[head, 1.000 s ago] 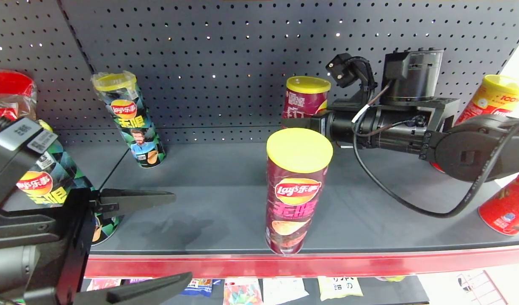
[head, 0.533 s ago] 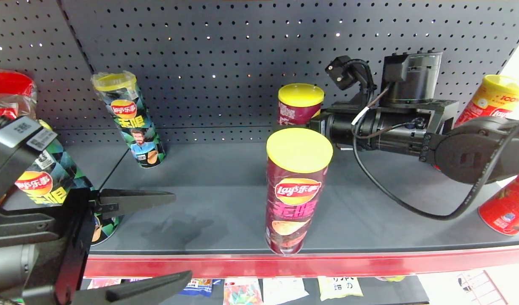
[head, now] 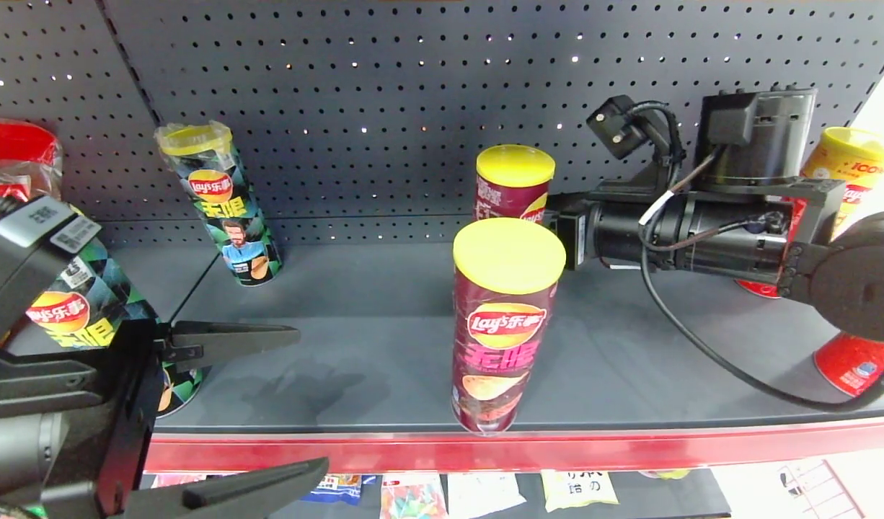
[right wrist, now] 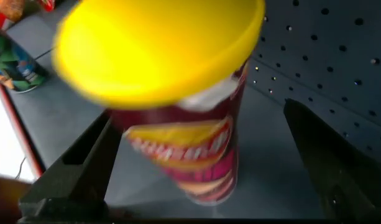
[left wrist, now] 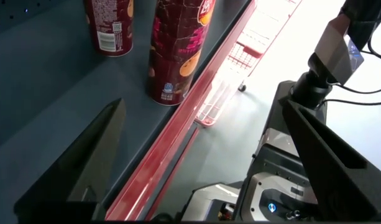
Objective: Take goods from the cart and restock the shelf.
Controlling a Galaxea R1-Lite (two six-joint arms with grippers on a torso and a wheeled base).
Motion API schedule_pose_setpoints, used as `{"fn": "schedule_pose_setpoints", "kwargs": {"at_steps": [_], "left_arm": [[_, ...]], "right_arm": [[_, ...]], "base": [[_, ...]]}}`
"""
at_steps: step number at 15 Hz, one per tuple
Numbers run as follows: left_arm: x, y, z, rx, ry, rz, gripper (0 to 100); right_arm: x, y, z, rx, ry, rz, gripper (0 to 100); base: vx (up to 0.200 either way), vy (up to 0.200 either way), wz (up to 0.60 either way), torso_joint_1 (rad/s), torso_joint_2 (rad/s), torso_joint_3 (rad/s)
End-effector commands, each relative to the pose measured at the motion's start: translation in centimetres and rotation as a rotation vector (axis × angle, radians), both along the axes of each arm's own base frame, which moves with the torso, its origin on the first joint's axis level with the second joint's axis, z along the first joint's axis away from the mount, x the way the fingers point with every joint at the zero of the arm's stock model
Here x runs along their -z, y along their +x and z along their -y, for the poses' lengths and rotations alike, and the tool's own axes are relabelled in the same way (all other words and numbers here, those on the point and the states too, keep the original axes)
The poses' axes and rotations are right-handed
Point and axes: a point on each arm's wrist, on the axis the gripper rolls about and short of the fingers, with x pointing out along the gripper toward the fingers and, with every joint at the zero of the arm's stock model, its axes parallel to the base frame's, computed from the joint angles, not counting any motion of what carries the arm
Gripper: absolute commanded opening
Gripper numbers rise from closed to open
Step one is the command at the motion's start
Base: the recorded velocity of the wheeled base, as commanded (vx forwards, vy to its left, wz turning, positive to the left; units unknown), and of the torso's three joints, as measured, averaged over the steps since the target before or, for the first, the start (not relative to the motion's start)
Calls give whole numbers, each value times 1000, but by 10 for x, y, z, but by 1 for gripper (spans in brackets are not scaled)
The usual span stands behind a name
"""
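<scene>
Two maroon chip cans with yellow lids stand on the grey shelf (head: 355, 360): one at the front edge (head: 507, 324), one behind it near the pegboard (head: 513, 184). My right gripper (head: 551, 216) is just right of the rear can, open; in the right wrist view that can (right wrist: 178, 93) stands upright ahead of the gripper (right wrist: 199, 118), whose fingers spread wide on either side without touching it. My left gripper (head: 312, 400) hangs open and empty at the shelf's front left. The left wrist view shows both maroon cans (left wrist: 174, 50) beyond that gripper (left wrist: 202, 106).
Green-patterned cans stand at the left (head: 222, 205) and beside my left arm (head: 81, 310). Red cans stand at the right (head: 856, 360). The shelf has a red front lip (head: 557, 447). A red cart (left wrist: 240, 56) stands on the floor below. Snack bags (head: 413, 494) lie on the lower shelf.
The rear maroon can came down upright onto the shelf. My right gripper let go of it and drew back to the right. The left arm has stayed put.
</scene>
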Motion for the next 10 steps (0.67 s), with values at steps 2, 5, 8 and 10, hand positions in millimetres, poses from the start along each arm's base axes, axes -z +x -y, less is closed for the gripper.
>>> {"fn": "schedule_pose_setpoints", "kwargs": {"at_steps": [2,5,8,10], "left_arm": [[-2,2,1,0,-1,2,100],[-3,2,1,0,-4,5,100],[-3,2,1,1,-2,6,100],[-2,4,2,-10,4,7,100]], "right_arm": [[-7,-18,11,1,8,14,100],[-7,-28,17,1,8,14,100],[-10,-38,25,20,10,23,100],[-10,-47,31,36,9,23,100]], "base": [[0,0,0,0,0,0],[0,0,0,0,0,0],[0,0,0,0,0,0],[0,0,0,0,0,0]]}}
